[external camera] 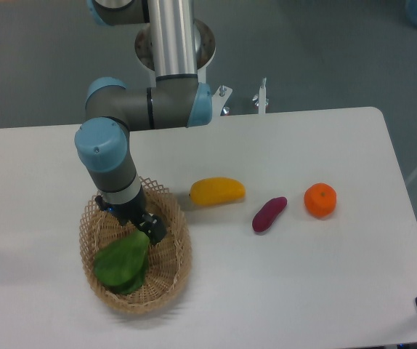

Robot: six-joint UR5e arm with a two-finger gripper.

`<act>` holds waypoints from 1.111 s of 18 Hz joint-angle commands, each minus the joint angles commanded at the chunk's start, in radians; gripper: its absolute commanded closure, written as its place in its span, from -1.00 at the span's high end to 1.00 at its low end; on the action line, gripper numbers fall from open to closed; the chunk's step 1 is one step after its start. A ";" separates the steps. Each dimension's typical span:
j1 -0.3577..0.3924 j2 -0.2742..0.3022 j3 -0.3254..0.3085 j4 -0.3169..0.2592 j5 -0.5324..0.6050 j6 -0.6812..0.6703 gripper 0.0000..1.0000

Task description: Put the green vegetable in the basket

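Lower left of frame: green vegetable (123, 263) inside basket (177, 254), long axis diagonal, stem upper right under gripper (147, 231); grip state indiscernible.

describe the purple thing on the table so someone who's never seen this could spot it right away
On the white table, look right of the wicker basket at the three loose items in a row. The purple sweet potato is the middle one, between the yellow fruit and the orange: small, slim, dark purple and lying slanted.
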 joint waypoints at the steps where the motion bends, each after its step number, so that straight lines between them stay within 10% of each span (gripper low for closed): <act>1: 0.002 0.002 0.002 0.006 0.002 -0.002 1.00; 9: 0.086 0.032 0.135 -0.017 0.061 0.011 1.00; 20: 0.349 0.117 0.256 -0.288 0.005 0.415 1.00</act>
